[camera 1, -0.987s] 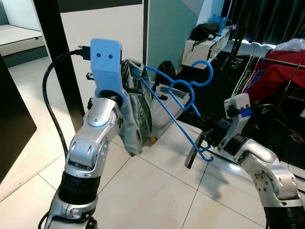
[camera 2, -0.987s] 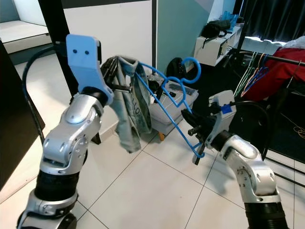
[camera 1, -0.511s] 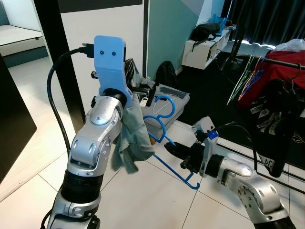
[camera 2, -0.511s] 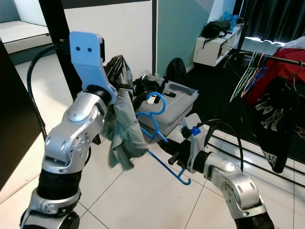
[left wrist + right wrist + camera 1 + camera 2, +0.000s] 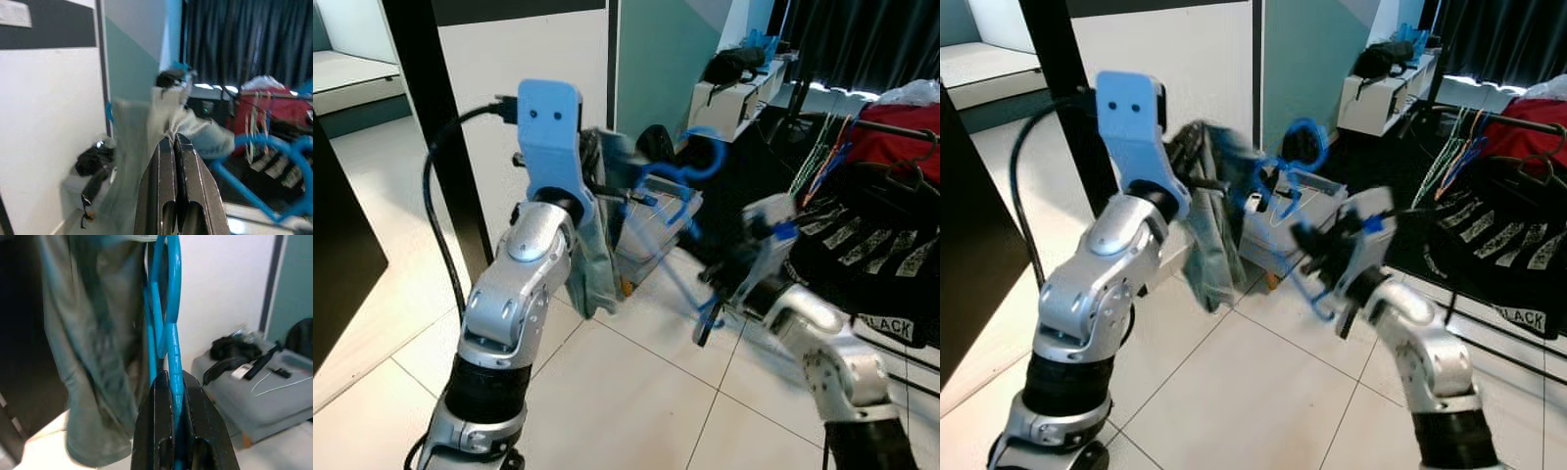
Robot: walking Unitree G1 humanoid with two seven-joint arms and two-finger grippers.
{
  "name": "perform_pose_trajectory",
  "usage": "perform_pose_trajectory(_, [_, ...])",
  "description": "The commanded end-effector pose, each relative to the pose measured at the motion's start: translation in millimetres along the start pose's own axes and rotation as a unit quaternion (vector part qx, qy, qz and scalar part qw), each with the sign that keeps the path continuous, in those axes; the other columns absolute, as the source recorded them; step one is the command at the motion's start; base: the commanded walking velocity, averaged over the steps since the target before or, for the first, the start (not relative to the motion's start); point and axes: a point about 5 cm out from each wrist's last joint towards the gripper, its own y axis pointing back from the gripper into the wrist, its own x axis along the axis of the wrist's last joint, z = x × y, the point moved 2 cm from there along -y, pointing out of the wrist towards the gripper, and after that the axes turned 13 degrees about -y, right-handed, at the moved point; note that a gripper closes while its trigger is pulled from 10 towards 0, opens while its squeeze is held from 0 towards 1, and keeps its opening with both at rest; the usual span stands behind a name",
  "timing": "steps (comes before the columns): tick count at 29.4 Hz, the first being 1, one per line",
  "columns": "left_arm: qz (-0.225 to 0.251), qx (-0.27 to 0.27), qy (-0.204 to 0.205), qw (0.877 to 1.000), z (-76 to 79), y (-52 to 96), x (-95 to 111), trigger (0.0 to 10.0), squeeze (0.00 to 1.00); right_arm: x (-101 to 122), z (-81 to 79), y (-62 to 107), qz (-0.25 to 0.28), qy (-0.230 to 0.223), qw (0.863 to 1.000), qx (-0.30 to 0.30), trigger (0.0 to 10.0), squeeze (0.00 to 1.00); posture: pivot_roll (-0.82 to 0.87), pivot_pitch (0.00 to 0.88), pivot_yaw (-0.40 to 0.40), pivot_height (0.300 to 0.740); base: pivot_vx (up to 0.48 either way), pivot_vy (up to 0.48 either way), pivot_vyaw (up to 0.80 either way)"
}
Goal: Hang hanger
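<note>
A grey-green fabric garment [image 5: 597, 257] is pinched between the closed fingers of the left claw [image 5: 176, 143], raised in front of the white wall panel [image 5: 524, 59]. To the right of the garment, a blue plastic clothes hanger [image 5: 168, 308] is clamped between the fingers of the right claw [image 5: 175, 382], held in the air beside the garment and above the grey lidded storage box [image 5: 264, 396] on the tiled floor [image 5: 636, 392]. Farther right of the garment, a clothes rail with red and black clothing [image 5: 886, 147] is seen.
</note>
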Motion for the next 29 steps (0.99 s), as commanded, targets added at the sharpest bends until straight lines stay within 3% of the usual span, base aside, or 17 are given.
perform_pose_trajectory(1, [-0.001,-0.014,-0.001,1.0,4.0,2.1,0.2,0.0,0.0,0.1,2.6,-0.1,0.007,-0.007,1.0,-0.006,10.0,0.0,-0.02,0.0,-0.035,0.74,0.0,0.0,0.0])
perform_pose_trajectory(6, [-0.008,-0.069,0.004,0.998,19.6,10.3,-5.1,0.0,0.0,4.0,5.3,-0.1,0.016,-0.004,1.0,-0.017,10.0,0.0,-0.02,0.0,-0.036,0.74,0.0,0.0,0.0])
perform_pose_trajectory(7, [-0.011,-0.106,0.02,0.994,29.7,16.4,-7.4,0.0,0.0,4.6,6.0,-0.3,0.018,-0.003,1.0,-0.019,10.0,0.0,-0.02,0.0,-0.037,0.74,0.0,0.0,0.0])
perform_pose_trajectory(8, [-0.017,-0.132,0.027,0.991,37.0,21.4,-10.4,0.8,0.0,4.5,5.6,-0.9,0.017,-0.003,1.0,-0.018,10.0,0.0,-0.02,0.0,-0.038,0.74,0.0,0.0,0.0])
perform_pose_trajectory(10, [-0.017,-0.132,0.027,0.991,37.0,21.4,-10.4,0.8,0.0,4.5,5.6,-0.9,0.017,-0.003,1.0,-0.018,10.0,0.0,-0.02,0.0,-0.038,0.74,0.0,0.0,0.0])
perform_pose_trajectory(11, [-0.025,-0.154,0.032,0.987,43.1,25.3,-13.5,3.1,0.0,3.8,4.9,-1.6,0.014,-0.003,1.0,-0.015,10.0,0.0,-0.02,0.0,-0.039,0.74,0.0,0.0,0.0])
perform_pose_trajectory(12, [-0.031,-0.173,0.03,0.984,48.7,28.5,-16.4,8.9,0.0,3.1,3.2,-2.6,0.012,-0.003,1.0,-0.011,10.0,0.0,-0.02,0.0,-0.04,0.74,0.0,0.0,0.0])
perform_pose_trajectory(13, [-0.035,-0.189,0.031,0.981,53.3,30.9,-18.2,10.0,0.55,2.7,1.9,-3.3,0.011,-0.003,1.0,-0.007,10.0,0.0,-0.02,0.0,-0.04,0.74,0.0,0.0,0.0])
perform_pose_trajectory(14, [-0.035,-0.189,0.031,0.981,53.3,30.9,-18.2,10.0,0.55,2.7,1.9,-3.3,0.011,-0.003,1.0,-0.007,10.0,0.0,-0.02,0.0,-0.04,0.74,0.0,0.0,0.0])
perform_pose_trajectory(15, [-0.038,-0.209,0.032,0.977,58.7,34.1,-19.6,10.0,1.0,2.7,0.5,-3.9,0.01,-0.003,1.0,-0.003,10.0,0.0,-0.02,0.0,-0.04,0.74,0.0,0.0,0.0])
perform_pose_trajectory(17, [-0.038,-0.209,0.032,0.977,58.7,34.1,-19.6,10.0,1.0,2.7,0.5,-3.9,0.01,-0.003,1.0,-0.003,10.0,0.0,-0.02,0.0,-0.04,0.74,0.0,0.0,0.0])
perform_pose_trajectory(19, [-0.045,-0.266,0.012,0.963,70.6,44.5,-23.5,10.0,1.0,4.0,-1.5,-4.3,0.012,-0.004,1.0,0.005,10.0,0.0,-0.02,0.0,-0.041,0.74,0.0,0.0,0.0])
perform_pose_trajectory(24, [-0.052,-0.293,-0.026,0.954,69.8,49.7,-28.6,10.0,1.0,6.5,-2.4,-1.3,0.01,-0.004,1.0,0.022,10.0,0.0,-0.02,0.0,-0.04,0.74,0.0,0.0,0.0])
perform_pose_trajectory(26, [-0.048,-0.258,-0.062,0.963,43.4,40.8,-28.1,10.0,1.0,12.9,2.3,11.6,0.001,-0.003,0.999,0.053,10.0,0.0,-0.02,0.0,-0.042,0.74,0.0,0.0,0.0])
perform_pose_trajectory(27, [-0.048,-0.258,-0.062,0.963,43.4,40.8,-28.1,10.0,1.0,12.9,2.3,11.6,0.001,-0.003,0.999,0.053,10.0,0.0,-0.02,0.0,-0.042,0.74,0.0,0.0,0.0])
perform_pose_trajectory(28, [-0.03,-0.215,-0.084,0.972,14.0,29.0,-18.4,10.0,1.0,18.7,6.3,26.5,-0.015,-0.007,0.996,0.091,10.0,0.0,-0.01,0.0,-0.043,0.74,0.0,0.0,0.0])
perform_pose_trajectory(29, [-0.03,-0.215,-0.084,0.972,14.0,29.0,-18.4,10.0,1.0,18.7,6.3,26.5,-0.015,-0.007,0.996,0.091,10.0,0.0,-0.01,0.0,-0.043,0.74,0.0,0.0,0.0])
